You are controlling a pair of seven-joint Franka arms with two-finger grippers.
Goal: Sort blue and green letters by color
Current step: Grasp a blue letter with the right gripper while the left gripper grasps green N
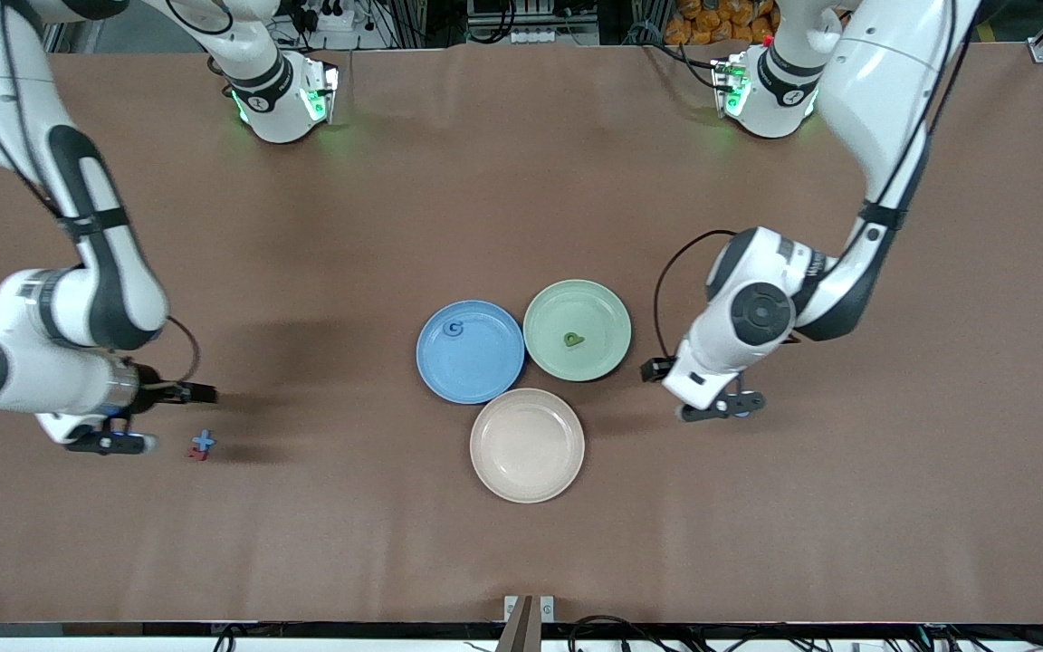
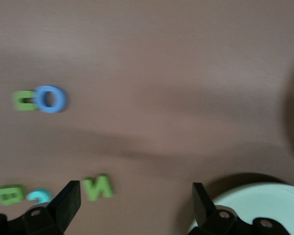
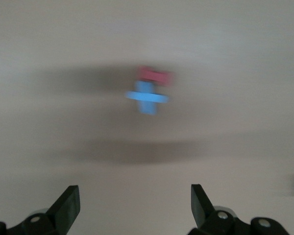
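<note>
One letter (image 1: 455,329) lies in each of two touching plates (image 1: 485,371).

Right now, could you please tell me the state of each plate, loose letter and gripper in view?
blue plate: holds one blue letter
green plate: holds one green letter
beige plate: empty
blue plus: loose on the table, touching a red piece
left gripper: open, holding nothing, beside the green plate
right gripper: open, holding nothing, beside the blue plus
</note>
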